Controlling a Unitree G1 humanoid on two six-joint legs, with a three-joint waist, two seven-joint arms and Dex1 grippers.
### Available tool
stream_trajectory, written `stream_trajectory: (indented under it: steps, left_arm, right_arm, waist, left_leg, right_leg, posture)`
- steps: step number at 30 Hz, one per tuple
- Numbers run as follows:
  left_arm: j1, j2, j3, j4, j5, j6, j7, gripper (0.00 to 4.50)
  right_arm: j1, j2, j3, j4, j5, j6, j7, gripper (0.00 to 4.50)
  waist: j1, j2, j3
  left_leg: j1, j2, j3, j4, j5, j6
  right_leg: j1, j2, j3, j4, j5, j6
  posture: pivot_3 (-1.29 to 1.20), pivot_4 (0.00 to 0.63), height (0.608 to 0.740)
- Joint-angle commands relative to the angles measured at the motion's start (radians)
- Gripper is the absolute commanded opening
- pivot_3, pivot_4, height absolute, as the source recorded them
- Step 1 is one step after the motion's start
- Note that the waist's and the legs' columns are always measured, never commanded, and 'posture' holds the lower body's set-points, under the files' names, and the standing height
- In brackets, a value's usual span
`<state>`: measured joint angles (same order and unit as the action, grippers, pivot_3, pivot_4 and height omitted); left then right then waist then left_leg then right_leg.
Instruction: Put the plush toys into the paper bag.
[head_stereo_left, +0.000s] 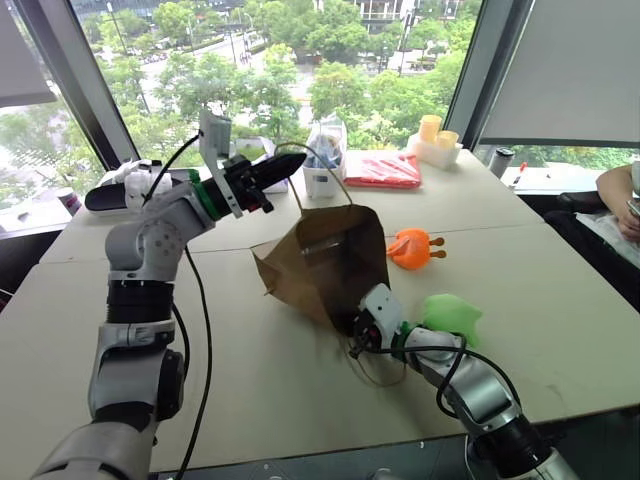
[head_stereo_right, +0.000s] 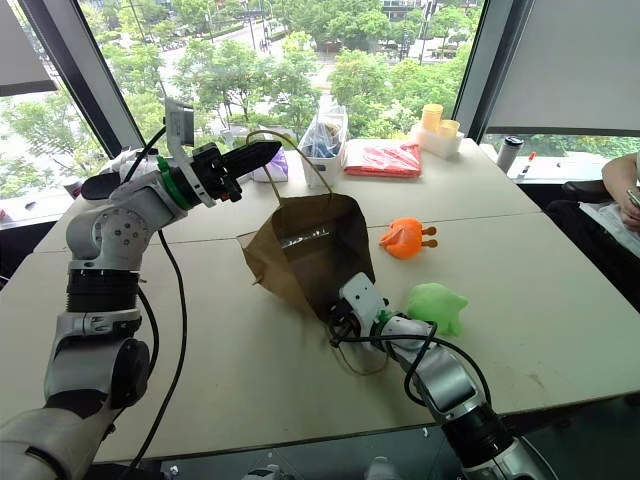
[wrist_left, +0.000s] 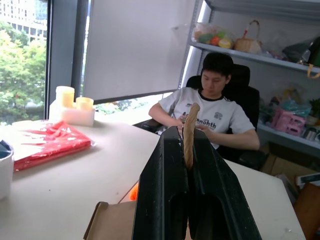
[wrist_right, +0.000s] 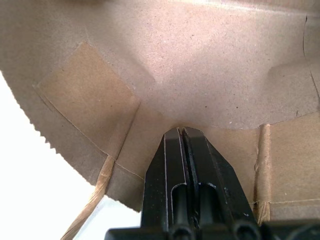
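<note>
Right gripper (head_stereo_left: 352, 338): low over the desk's near edge, fingers (wrist_right: 187, 165) clenched on the paper at the bag's rim, as the right wrist view shows.
Paper bag (head_stereo_left: 325, 255): brown, tilted, mouth turned toward the near edge, hanging between the two grippers at mid-desk; one loop handle (head_stereo_left: 375, 372) lies on the desk by the right gripper.
Green plush toy (head_stereo_left: 452, 315): fuzzy, on the desk just beside the right arm, outside the bag.
Orange plush toy (head_stereo_left: 410, 248): rounded, with small stubby feet, on the desk beyond the green one, close to the bag's side, outside it.
Left gripper (head_stereo_left: 282, 172): raised above the bag, fingers (wrist_left: 165, 200) pressed together on the thin tan handle (wrist_left: 189, 132), which runs up between them.
Desk (head_stereo_left: 260, 400): pale, wide surface.
Red packet (head_stereo_left: 385, 170): flat, near the far edge.
Clear plastic bag (head_stereo_left: 325, 150): upright beside the red packet, at the far edge.
Yellow cups (head_stereo_left: 436, 132): in a white holder at the far edge.
Person (wrist_left: 210, 112): seated past the desk's far right corner.
</note>
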<state>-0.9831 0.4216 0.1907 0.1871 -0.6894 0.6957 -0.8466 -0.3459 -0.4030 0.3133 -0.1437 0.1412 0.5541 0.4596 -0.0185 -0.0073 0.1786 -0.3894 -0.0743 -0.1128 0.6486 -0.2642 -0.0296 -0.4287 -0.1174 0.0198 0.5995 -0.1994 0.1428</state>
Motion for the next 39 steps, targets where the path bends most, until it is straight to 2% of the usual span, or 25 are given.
stream_trajectory:
  steps: [1, 6, 7, 9, 10, 13, 16, 17, 19, 24, 31, 34, 39]
  left_arm:
    - [0.112, -0.025, -0.061, -0.170, -0.029, 0.018, -0.022, 0.03]
    - [0.215, -0.064, -0.098, -0.263, -0.022, 0.004, 0.003, 0.03]
    - [0.227, -0.068, -0.104, -0.273, -0.019, -0.002, 0.004, 0.00]
    - [0.242, -0.072, -0.110, -0.286, -0.019, -0.005, 0.009, 0.00]
    - [0.245, -0.074, -0.110, -0.287, -0.018, -0.007, 0.011, 0.00]
    - [0.249, -0.079, -0.110, -0.287, -0.017, -0.012, 0.016, 0.00]
    - [0.255, -0.081, -0.113, -0.291, -0.018, -0.016, 0.019, 0.00]
    - [0.257, -0.081, -0.115, -0.291, -0.017, -0.019, 0.017, 0.00]
    - [0.260, -0.080, -0.124, -0.293, -0.011, -0.027, 0.013, 0.00]
    - [0.254, -0.084, -0.126, -0.292, -0.014, -0.032, 0.023, 0.00]
    - [0.254, -0.080, -0.121, -0.292, -0.009, -0.039, 0.035, 0.00]
    - [0.257, -0.076, -0.120, -0.290, -0.004, -0.045, 0.039, 0.00]
    - [0.259, -0.077, -0.122, -0.284, -0.001, -0.054, 0.042, 0.00]
  right_arm:
    - [-0.018, 0.010, -0.082, -0.140, 0.049, 0.075, 0.001, 0.00]
    - [-0.013, -0.078, -0.266, -0.389, 0.152, 0.266, 0.018, 0.00]
    - [0.001, -0.116, -0.326, -0.442, 0.181, 0.311, 0.032, 0.26]
    - [0.028, -0.173, -0.415, -0.514, 0.228, 0.377, 0.051, 0.89]
    - [0.058, -0.225, -0.461, -0.545, 0.242, 0.403, 0.074, 1.34]
    - [0.148, -0.360, -0.588, -0.591, 0.259, 0.444, 0.130, 2.77]
    - [0.215, -0.409, -0.634, -0.562, 0.249, 0.426, 0.141, 4.46]
    - [0.240, -0.421, -0.628, -0.546, 0.235, 0.408, 0.145, 4.49]
    - [0.278, -0.417, -0.619, -0.520, 0.235, 0.379, 0.152, 4.49]
    - [0.336, -0.379, -0.503, -0.395, 0.157, 0.254, 0.127, 4.49]
    - [0.301, -0.429, -0.338, -0.197, -0.108, 0.031, 0.026, 4.49]
    - [0.296, -0.405, -0.363, -0.173, -0.121, -0.008, 0.006, 3.60]
    - [0.275, -0.392, -0.416, -0.217, -0.085, 0.007, 0.031, 1.03]
  waist:
    - [0.000, 0.000, 0.000]
    - [0.010, 0.000, 0.000]
    - [0.012, 0.000, 0.000]
    - [0.018, 0.000, 0.000]
    - [0.020, 0.000, 0.000]
    - [0.028, 0.000, 0.000]
    - [0.027, 0.000, 0.000]
    - [0.028, 0.000, 0.000]
    - [0.029, 0.000, 0.000]
    - [0.029, 0.000, 0.000]
    - [0.029, 0.000, 0.000]
    - [0.031, -0.001, 0.000]
    - [0.030, -0.001, 0.000]
  left_leg:
    - [0.000, 0.000, 0.000, 0.000, 0.000, -0.001]
    - [-0.002, 0.000, -0.001, 0.001, 0.000, 0.000]
    - [-0.002, 0.000, -0.001, 0.001, -0.001, 0.001]
    - [-0.002, 0.000, -0.001, 0.001, -0.001, 0.002]
    - [-0.002, 0.000, -0.001, 0.001, -0.001, 0.002]
    - [-0.001, 0.000, 0.000, 0.001, -0.002, 0.003]
    - [-0.001, 0.000, 0.001, 0.001, -0.002, 0.003]
    - [-0.001, 0.000, 0.001, 0.001, -0.002, 0.003]
    - [0.000, 0.000, 0.001, 0.001, -0.002, 0.003]
    - [0.000, 0.000, 0.002, 0.002, -0.002, 0.003]
    - [0.000, 0.000, 0.002, 0.002, -0.001, 0.003]
    - [0.000, 0.000, 0.002, 0.002, -0.001, 0.002]
    - [0.000, 0.000, 0.002, 0.003, -0.001, 0.002]
  right_leg:
    - [0.000, 0.000, 0.000, 0.000, 0.000, 0.000]
    - [-0.001, 0.000, 0.001, 0.000, 0.000, 0.000]
    - [-0.001, 0.000, 0.001, 0.000, 0.000, 0.000]
    - [0.000, 0.000, 0.000, -0.001, 0.000, 0.000]
    - [0.000, 0.000, 0.000, -0.001, 0.000, 0.000]
    - [0.000, 0.000, 0.000, -0.001, 0.000, 0.000]
    - [0.001, 0.000, 0.001, -0.002, 0.000, 0.000]
    - [0.001, 0.000, 0.001, -0.001, 0.000, 0.000]
    - [0.002, 0.000, 0.001, -0.001, 0.000, 0.000]
    - [0.002, 0.000, 0.001, -0.001, 0.000, 0.000]
    - [0.002, 0.000, 0.001, -0.001, 0.000, 0.000]
    - [0.002, 0.000, 0.001, -0.001, 0.000, 0.000]
    - [0.002, -0.001, 0.001, -0.001, 0.000, 0.000]
  posture:
    - [0.00, 0.150, 0.740]
    - [0.00, 0.150, 0.740]
    - [0.00, 0.150, 0.740]
    - [0.00, 0.150, 0.740]
    - [0.00, 0.150, 0.740]
    - [0.00, 0.150, 0.740]
    - [0.00, 0.150, 0.740]
    - [0.00, 0.150, 0.740]
    - [0.00, 0.150, 0.740]
    - [0.00, 0.150, 0.740]
    - [0.00, 0.150, 0.740]
    - [0.00, 0.150, 0.740]
    - [0.00, 0.150, 0.740]
